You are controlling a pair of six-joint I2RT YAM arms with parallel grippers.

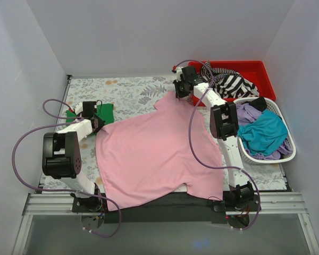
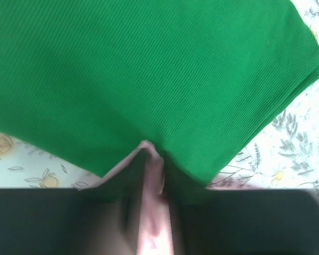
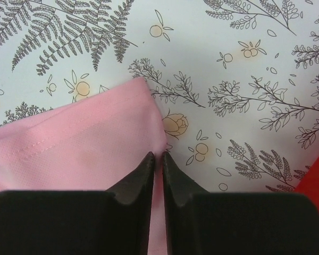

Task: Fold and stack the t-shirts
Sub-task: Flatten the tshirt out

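Pink shirt, top view: I see the pink shirt (image 1: 154, 154) spread flat over the middle of the table (image 1: 133, 90). Its hem lies along the left side, and its long axis runs toward the right.
Left claw, top view: the left gripper (image 1: 98, 123) sits at the shirt's left corner by the table's left edge, just beside the folded green shirt (image 1: 105, 112).
Right claw, top view: the right gripper (image 1: 179, 93) is at the shirt's far tip, near the red bin (image 1: 266, 74) at the far right corner.
Left wrist view: pink cloth is pinched between my jaws, so the claw is clamped on the pink shirt. The green shirt lies directly beyond the tips; I cannot tell if they touch.
Right wrist view: the jaws are almost together with the pink edge caught between them. Bare table lies beyond.
Relation that matters: both holds are on the far part, and the body of the shirt lies toward the near edge. The line between the holds slants, with the left one nearer. I judge the fold goes nearward.
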